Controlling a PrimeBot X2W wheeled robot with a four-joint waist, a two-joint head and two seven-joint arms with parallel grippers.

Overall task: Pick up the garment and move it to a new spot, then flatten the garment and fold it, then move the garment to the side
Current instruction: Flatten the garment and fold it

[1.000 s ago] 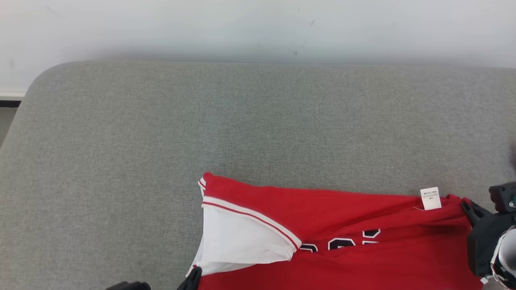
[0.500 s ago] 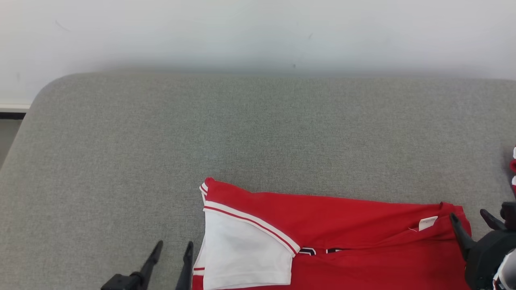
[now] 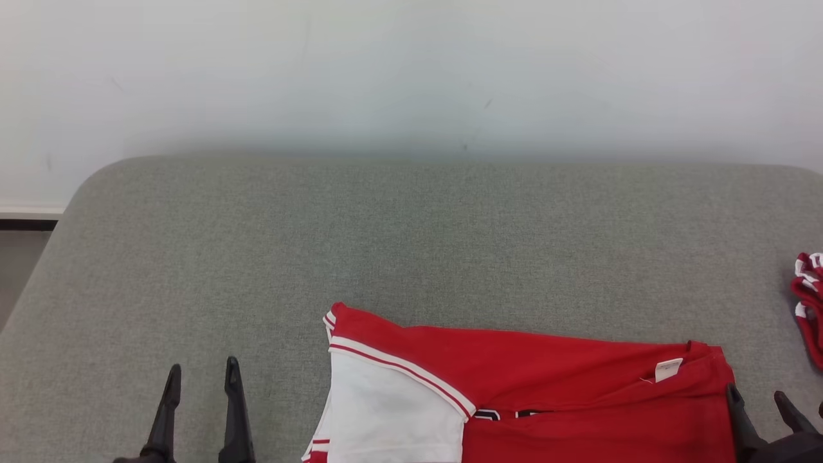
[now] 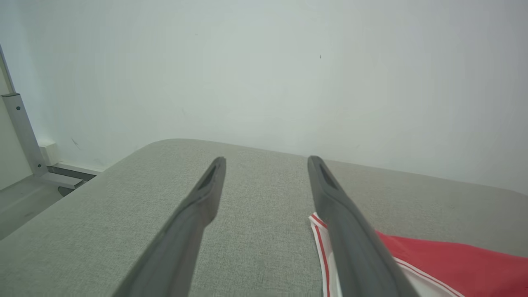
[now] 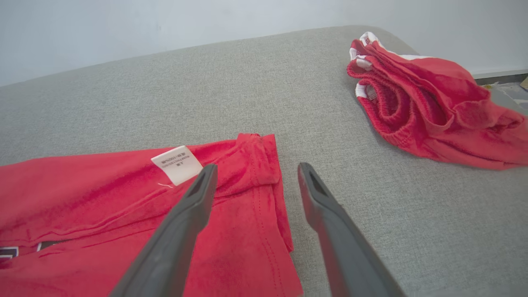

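Broadly, you have the grey worktop stretching away to the wall, and the red garment lies spread along its near edge, long axis running side to side, between your two arms. Both sets of fingers stand spread and hold nothing. The left gripper sits apart from the white sleeve end, while the right gripper is nearer, its fingers straddling the hem edge just beside the small white label. Any grasp, I judge, comes from the ends inward.
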